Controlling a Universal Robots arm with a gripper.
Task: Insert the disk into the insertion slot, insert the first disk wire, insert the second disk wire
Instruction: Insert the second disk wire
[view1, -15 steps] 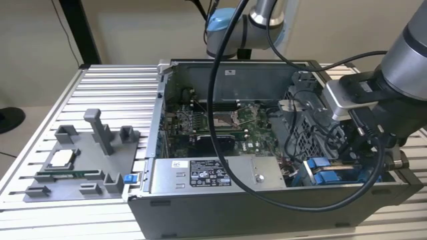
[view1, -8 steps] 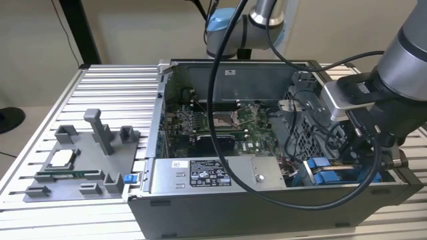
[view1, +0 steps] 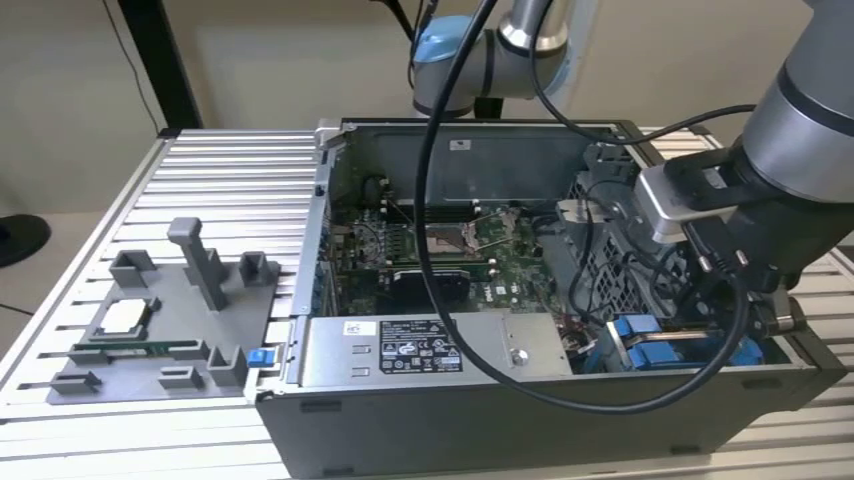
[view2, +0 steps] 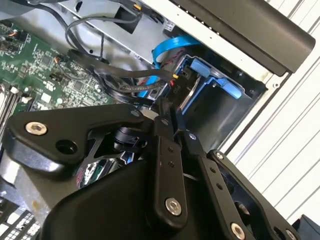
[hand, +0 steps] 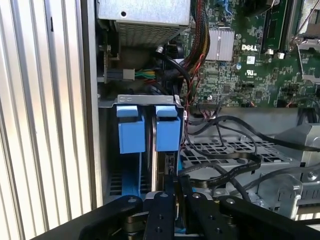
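1. Nearest the lens, my tool (hand: 176, 192) is clenched on something thin at the disk's (hand: 159, 162) end, perhaps a wire.
2. Disk stands seated in the insertion slot (hand: 145, 102).
3. Wiring looks unfinished, I judge.

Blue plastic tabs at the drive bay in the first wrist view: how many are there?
2. The left blue tab and the right blue tab stand side by side under the bay's grey metal bracket, just ahead of the gripper. Others may be hidden behind the gripper.
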